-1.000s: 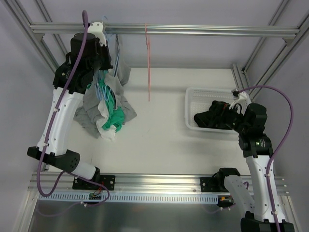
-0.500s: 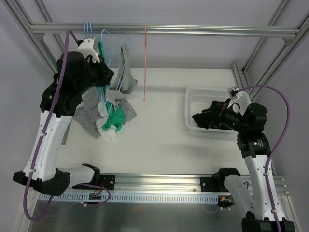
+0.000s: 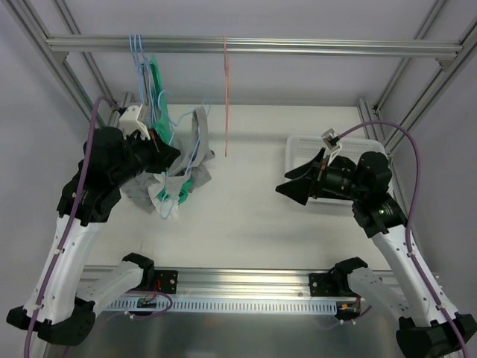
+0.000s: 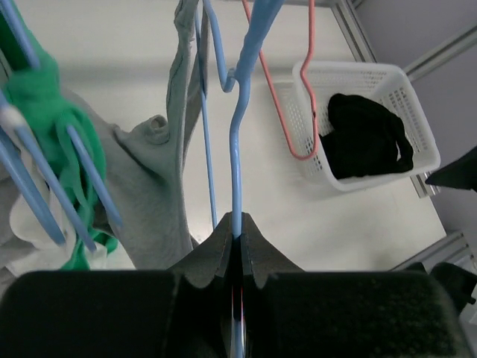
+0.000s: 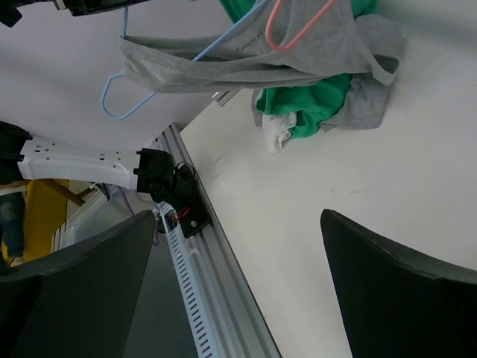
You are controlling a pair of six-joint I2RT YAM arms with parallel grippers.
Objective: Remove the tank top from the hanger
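My left gripper [image 3: 160,149] is shut on the wire of a blue hanger [image 3: 190,145], held off the rail above the table's left side. A grey tank top [image 3: 200,128] hangs from this hanger by its straps. In the left wrist view the hanger wire [image 4: 237,149] runs up from between my shut fingers [image 4: 237,224], with the tank top [image 4: 179,149] draped to its left. My right gripper [image 3: 294,184] is open and empty, pointing left from the basket. Its wrist view [image 5: 238,276] shows the tank top [image 5: 298,45] and hanger [image 5: 123,104] ahead.
A white basket [image 3: 298,142] at the right holds a black garment [image 4: 369,138]. A pile of green, grey and white clothes [image 3: 175,186] lies under the left gripper. A pink hanger [image 3: 226,97] and blue hangers with a green garment [image 3: 149,71] hang on the top rail [image 3: 313,48].
My left arm came down and nearer, bringing the blue hanger with the grey tank top off the rail. My right gripper left the basket and moved left.
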